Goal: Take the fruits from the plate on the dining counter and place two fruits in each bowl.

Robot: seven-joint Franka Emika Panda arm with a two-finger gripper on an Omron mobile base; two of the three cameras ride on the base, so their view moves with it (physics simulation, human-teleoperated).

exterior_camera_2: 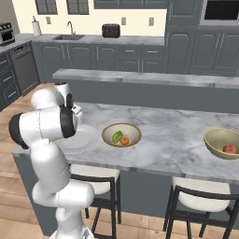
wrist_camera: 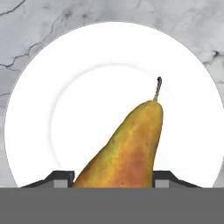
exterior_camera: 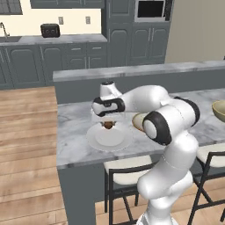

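Note:
My gripper [wrist_camera: 113,178] is shut on the brown pear-shaped fruit [wrist_camera: 131,144], with a dark fingertip [wrist_camera: 61,177] on each side of its wide end. It hangs over the middle of the white plate [wrist_camera: 65,109], which holds nothing else. From the left base, the pear [exterior_camera: 108,126] sits just above the plate [exterior_camera: 99,139] on the dining counter [exterior_camera: 74,118]. The near tan bowl [exterior_camera_2: 135,133] holds the green oval fruit [exterior_camera_2: 116,137] and the small orange fruit [exterior_camera_2: 124,140]. The far bowl [exterior_camera_2: 214,140] holds the reddish-pink fruit [exterior_camera_2: 229,149].
A raised grey ledge [exterior_camera: 140,70] runs behind the counter. Two stools [exterior_camera_2: 93,184] with dark frames stand under the counter's front edge. The back worktop carries a toaster [exterior_camera: 50,30]. Wooden floor [exterior_camera: 26,132] lies to the left of the counter.

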